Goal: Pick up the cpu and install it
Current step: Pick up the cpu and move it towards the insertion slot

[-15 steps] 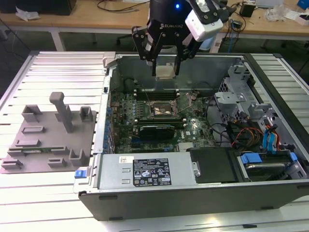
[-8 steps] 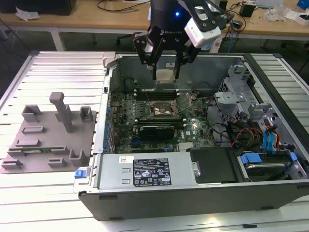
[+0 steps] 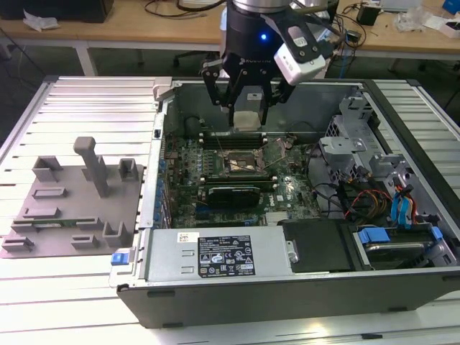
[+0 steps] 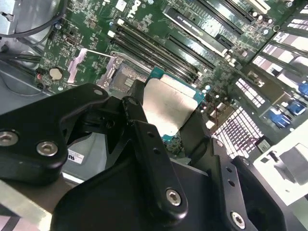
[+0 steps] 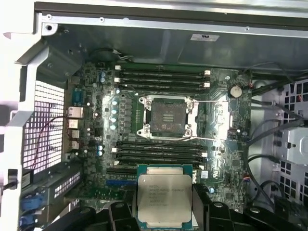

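The cpu [image 5: 164, 195], a flat square chip with a pale silver-grey top, hangs pinched between the 2 black fingers [image 5: 120, 215] of the tool [image 5: 165, 216] over an open computer case [image 3: 287, 291]. In the exterior view the cpu [image 3: 248, 121] sits level in the tool [image 3: 248, 118], inside the case's outline and clear of the motherboard [image 3: 291, 188] below it. In the second wrist view the fingers [image 4: 139, 122] press on opposite edges of the chip [image 4: 171, 107].

The cpu socket [image 5: 166, 117] lies empty and uncovered, apart from the chip, its metal retaining plate [image 5: 220, 118] swung aside. 2 banks of memory slots [image 5: 161, 77] flank the socket. Elsewhere in the case are a long black expansion card [image 3: 230, 194], a boxy power supply [image 3: 215, 255] along the near wall, and drive bays with blue tabs [image 3: 374, 233] and orange and red cables [image 3: 359, 198] toward the exterior view's right.

The case rests on a white slatted table [image 3: 72, 305]. Beside it, on the exterior view's left, lies a grey fixture plate [image 3: 72, 208] with upright posts.
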Robot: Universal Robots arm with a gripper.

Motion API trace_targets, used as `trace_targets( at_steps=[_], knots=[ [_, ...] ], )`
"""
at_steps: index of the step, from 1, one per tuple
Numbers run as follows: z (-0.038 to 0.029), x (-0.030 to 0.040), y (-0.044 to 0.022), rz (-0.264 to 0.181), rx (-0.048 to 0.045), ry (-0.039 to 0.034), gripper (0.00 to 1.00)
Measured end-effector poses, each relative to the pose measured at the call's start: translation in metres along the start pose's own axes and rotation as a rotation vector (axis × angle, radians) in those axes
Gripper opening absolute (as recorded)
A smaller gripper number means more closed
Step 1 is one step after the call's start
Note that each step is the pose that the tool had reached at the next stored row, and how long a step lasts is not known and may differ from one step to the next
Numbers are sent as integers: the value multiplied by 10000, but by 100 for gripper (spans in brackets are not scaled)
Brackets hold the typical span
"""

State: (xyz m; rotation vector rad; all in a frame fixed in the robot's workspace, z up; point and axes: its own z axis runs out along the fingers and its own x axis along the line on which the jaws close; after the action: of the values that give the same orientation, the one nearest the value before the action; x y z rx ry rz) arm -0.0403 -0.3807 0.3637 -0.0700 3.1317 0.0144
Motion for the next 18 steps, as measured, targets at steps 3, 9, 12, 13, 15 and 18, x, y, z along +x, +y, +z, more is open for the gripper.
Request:
trace_targets(
  at_steps=[3,9,12,13,15,18],
  knots=[
    [56,-13,7,-1,2,2,55],
    [236,-41,54,-1,0,5,55],
    [347,-43,94,-1,-1,6,55],
    [364,-43,102,0,-1,7,55],
    [404,-43,120,0,-1,7,55],
    [472,-44,153,-1,0,7,55]
  ],
)
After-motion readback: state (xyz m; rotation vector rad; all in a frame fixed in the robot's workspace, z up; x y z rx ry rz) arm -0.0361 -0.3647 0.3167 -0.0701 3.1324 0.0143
